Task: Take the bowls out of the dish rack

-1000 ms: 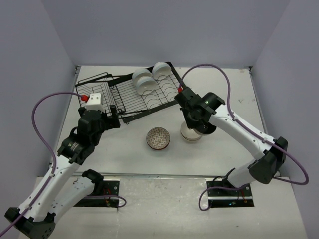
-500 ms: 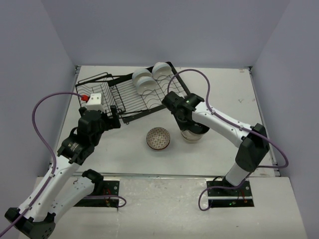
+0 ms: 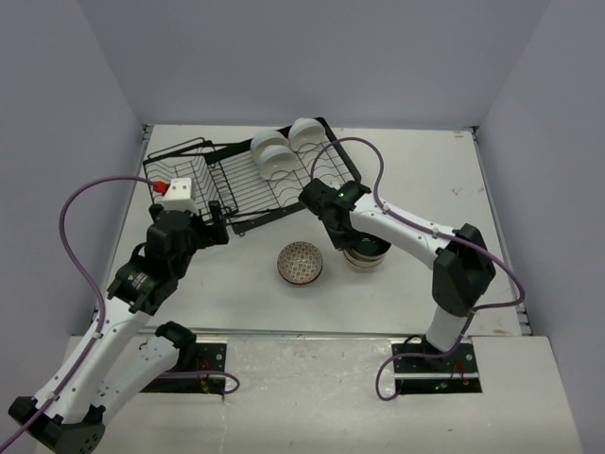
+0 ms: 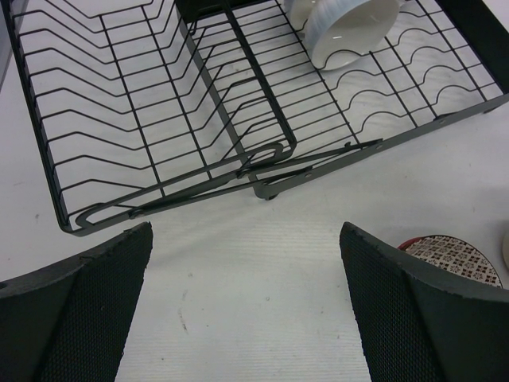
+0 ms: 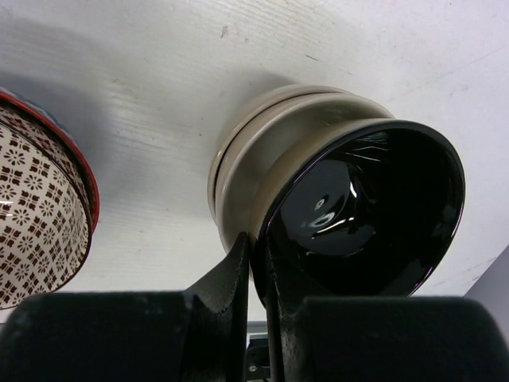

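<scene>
My right gripper (image 5: 258, 255) is shut on the near rim of a tan bowl with a glossy black inside (image 5: 366, 215). That bowl sits on top of a stack of tan bowls (image 5: 238, 151) on the table, right of the dish rack's front corner (image 3: 364, 253). A red-rimmed patterned bowl (image 3: 301, 263) stands on the table beside the stack. Three white bowls (image 3: 276, 163) lean in the black wire dish rack (image 3: 236, 184). My left gripper (image 4: 246, 302) is open above bare table just in front of the rack, holding nothing.
A small white camera with a red plug is mounted on my left wrist. The rack's basket section (image 4: 119, 103) holds nothing. The right arm's purple cable (image 3: 378, 180) arcs over the rack's right corner.
The right wrist has swung left toward the rack's front corner while staying shut on the black-inside bowl at the stack. The left arm has not moved.
</scene>
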